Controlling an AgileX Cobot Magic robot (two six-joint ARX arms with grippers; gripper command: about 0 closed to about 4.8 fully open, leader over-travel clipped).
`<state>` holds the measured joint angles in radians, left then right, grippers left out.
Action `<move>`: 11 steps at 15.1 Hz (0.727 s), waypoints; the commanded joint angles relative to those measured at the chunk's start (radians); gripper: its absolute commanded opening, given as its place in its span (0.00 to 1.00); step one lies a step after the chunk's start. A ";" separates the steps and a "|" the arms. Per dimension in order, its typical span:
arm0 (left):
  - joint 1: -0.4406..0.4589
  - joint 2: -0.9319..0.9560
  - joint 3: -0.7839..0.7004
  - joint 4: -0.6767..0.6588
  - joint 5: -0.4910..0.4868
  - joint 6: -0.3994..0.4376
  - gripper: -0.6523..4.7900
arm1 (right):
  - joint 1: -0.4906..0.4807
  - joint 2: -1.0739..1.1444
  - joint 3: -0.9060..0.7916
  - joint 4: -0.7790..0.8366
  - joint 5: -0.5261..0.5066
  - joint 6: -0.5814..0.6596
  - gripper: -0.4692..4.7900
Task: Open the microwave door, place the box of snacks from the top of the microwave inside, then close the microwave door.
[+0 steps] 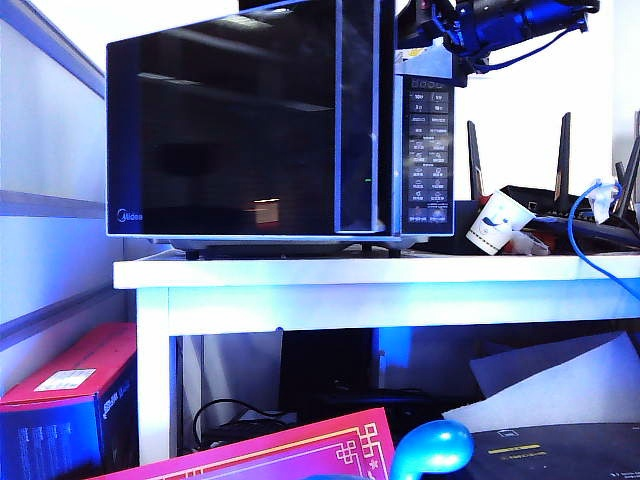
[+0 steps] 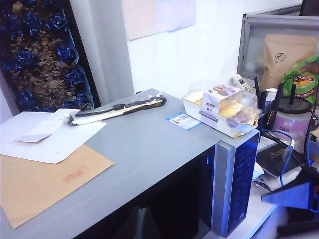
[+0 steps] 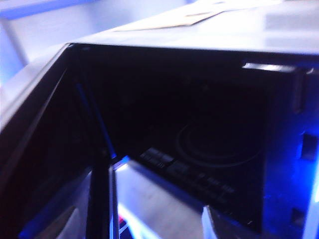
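The black microwave (image 1: 430, 150) stands on a white table (image 1: 350, 272). Its glossy door (image 1: 230, 130) is swung partly out toward the exterior camera. My right gripper (image 1: 405, 35) hangs at the door's upper free corner. In the right wrist view it (image 3: 137, 226) is open, and the door's edge (image 3: 105, 199) stands between its fingertips (image 3: 214, 226). The dark cavity with its turntable (image 3: 209, 139) shows behind. The box of snacks (image 2: 219, 107) rests on the microwave's grey top (image 2: 149, 144), near the panel side. My left gripper (image 2: 141, 219) hovers higher than the microwave's top, fingers together, well short of the box.
On the microwave top lie a brown envelope (image 2: 40, 184), white papers (image 2: 50, 134), a long black-wrapped item (image 2: 119, 108) and a small card (image 2: 183, 120). A black box of dark-blue roses (image 2: 40, 55) leans behind. A paper cup (image 1: 497, 222) and router antennas (image 1: 565, 150) stand beside the microwave.
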<state>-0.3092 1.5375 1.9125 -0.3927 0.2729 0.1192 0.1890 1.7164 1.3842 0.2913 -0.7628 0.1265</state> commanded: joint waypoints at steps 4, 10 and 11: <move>0.000 -0.005 0.004 0.013 0.005 -0.004 0.11 | 0.000 -0.008 0.004 -0.025 -0.166 0.039 0.71; 0.000 -0.006 0.005 0.006 0.005 -0.017 0.11 | 0.027 -0.008 0.004 -0.025 -0.249 0.064 0.71; 0.000 -0.007 0.005 0.005 0.018 -0.023 0.11 | 0.041 -0.008 0.004 -0.025 -0.254 0.064 0.71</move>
<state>-0.3092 1.5372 1.9129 -0.3939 0.2733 0.1040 0.2222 1.7164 1.3842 0.2562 -1.0065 0.1898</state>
